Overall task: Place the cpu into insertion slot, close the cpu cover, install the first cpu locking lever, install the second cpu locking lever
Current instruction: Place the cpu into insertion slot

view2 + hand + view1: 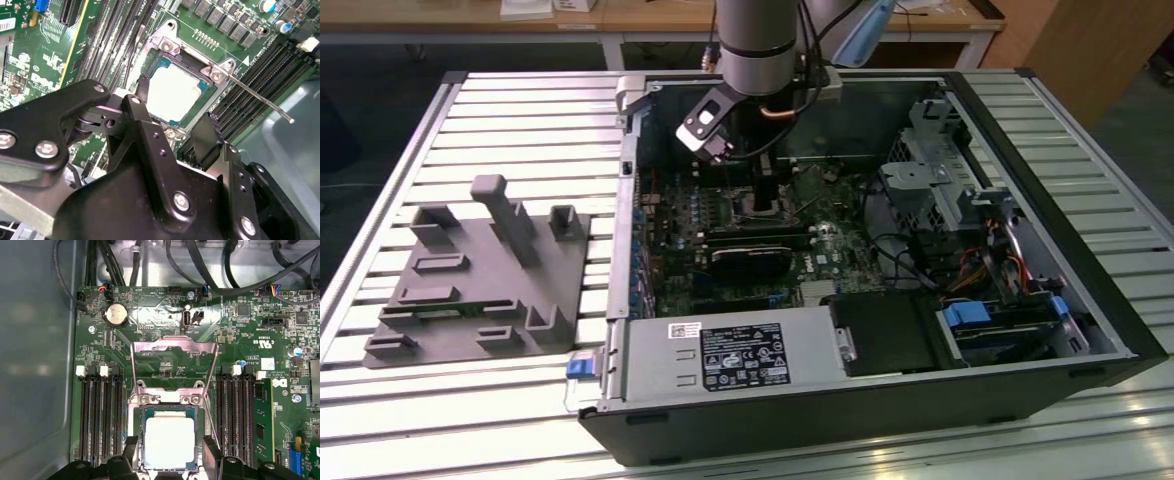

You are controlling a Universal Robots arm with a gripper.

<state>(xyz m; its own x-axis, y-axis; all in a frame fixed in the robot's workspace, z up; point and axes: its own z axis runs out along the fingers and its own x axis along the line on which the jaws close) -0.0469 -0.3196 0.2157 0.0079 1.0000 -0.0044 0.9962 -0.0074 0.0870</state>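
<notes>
- Exterior view, left: grey fixture (480, 270) lies flat on the slatted table (520, 100), just beside the open computer case (1067, 260).
- Centre: arm (758, 50) reaches down into the case over the green board. Its lower end hangs directly above the insertion slot (761, 207).
- First wrist view, left to right: a bank of memory slots (100, 415), one black finger (131, 452), the socket, the other finger, then a second bank of slots.
- Gripper (170, 449): fingers spread, one on each side of the socket. There is a visible gap on both sides and nothing is pinched.
- cpu (169, 442): pale silver face up, seated flat inside the insertion slot and squared to its rim. It is clear of both fingers.
- cpu cover (174, 346): swung open and hinged at the socket's far edge. Board shows through its window.
- Second wrist view, right side: one locking lever (260, 97) is unlatched. It is a thin rod angling away from the socket corner over the memory slots.
</notes>
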